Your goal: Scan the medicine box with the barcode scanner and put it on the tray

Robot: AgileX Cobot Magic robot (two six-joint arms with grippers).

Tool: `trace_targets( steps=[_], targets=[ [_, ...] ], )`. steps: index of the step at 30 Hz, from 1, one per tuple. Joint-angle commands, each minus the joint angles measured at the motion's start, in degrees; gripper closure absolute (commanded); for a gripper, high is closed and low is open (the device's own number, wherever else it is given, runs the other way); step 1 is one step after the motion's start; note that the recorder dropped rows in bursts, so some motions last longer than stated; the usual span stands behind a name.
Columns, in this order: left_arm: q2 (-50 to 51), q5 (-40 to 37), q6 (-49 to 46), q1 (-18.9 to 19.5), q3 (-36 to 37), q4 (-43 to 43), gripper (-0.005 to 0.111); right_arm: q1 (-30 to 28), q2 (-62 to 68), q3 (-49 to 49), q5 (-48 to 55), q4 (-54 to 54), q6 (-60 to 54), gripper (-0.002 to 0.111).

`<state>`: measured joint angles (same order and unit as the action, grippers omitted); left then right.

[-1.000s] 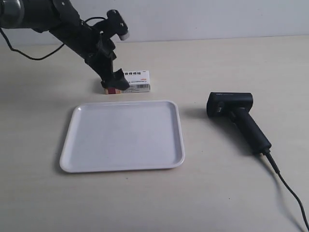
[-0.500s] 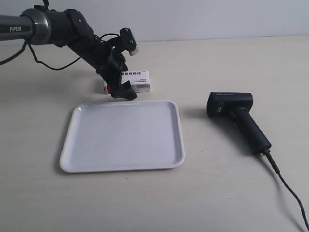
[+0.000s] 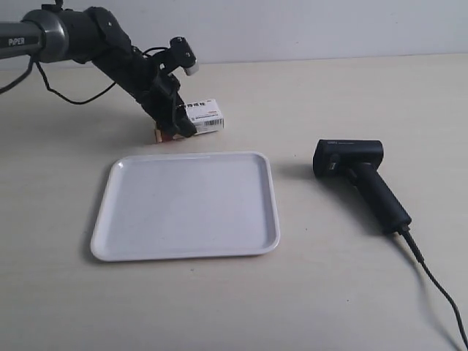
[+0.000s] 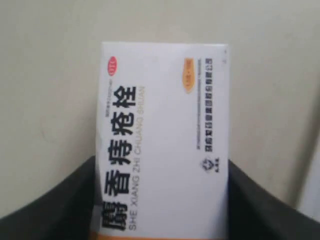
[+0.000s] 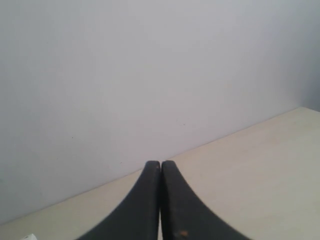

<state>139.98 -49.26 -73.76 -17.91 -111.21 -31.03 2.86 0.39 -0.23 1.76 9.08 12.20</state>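
Note:
The medicine box (image 3: 205, 115) lies on the table just behind the tray (image 3: 183, 156), its white end tilted slightly up. The arm at the exterior view's left reaches down to the box's red end, where my left gripper (image 3: 174, 126) is. In the left wrist view the medicine box (image 4: 162, 130) fills the gap of my left gripper (image 4: 161, 167), with a black finger pressed to each long side. The barcode scanner (image 3: 358, 175) lies on its side to the right of the tray. My right gripper (image 5: 160, 165) is shut on nothing, facing a wall, and is outside the exterior view.
The scanner's black cable (image 3: 439, 292) trails to the front right corner of the table. A wall runs along the table's far edge. The left arm's own cable (image 3: 73, 99) hangs over the far left of the table.
The left gripper came down at the box's red end and closed on the box. The box has turned a little and its white end now sits higher.

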Motion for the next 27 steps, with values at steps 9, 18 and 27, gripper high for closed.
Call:
trace_targets(
  steps=[9,18,27],
  targets=[
    [-31.6,-16.8,-3.3,-3.3,17.7,-7.8,0.104,-0.2,14.6,-5.1,-1.4,-0.1,0.0,0.108],
    [-48.0,3.6,-25.8,-6.8,51.9,-19.5,0.104,12.9,56.4,-16.9,-1.8,-0.4,-4.5,0.095],
    [-46.4,12.1,-31.2,-6.8,59.2,-20.6,0.104,17.2,87.0,-30.8,-1.8,-0.9,-13.4,0.029]
  ],
)
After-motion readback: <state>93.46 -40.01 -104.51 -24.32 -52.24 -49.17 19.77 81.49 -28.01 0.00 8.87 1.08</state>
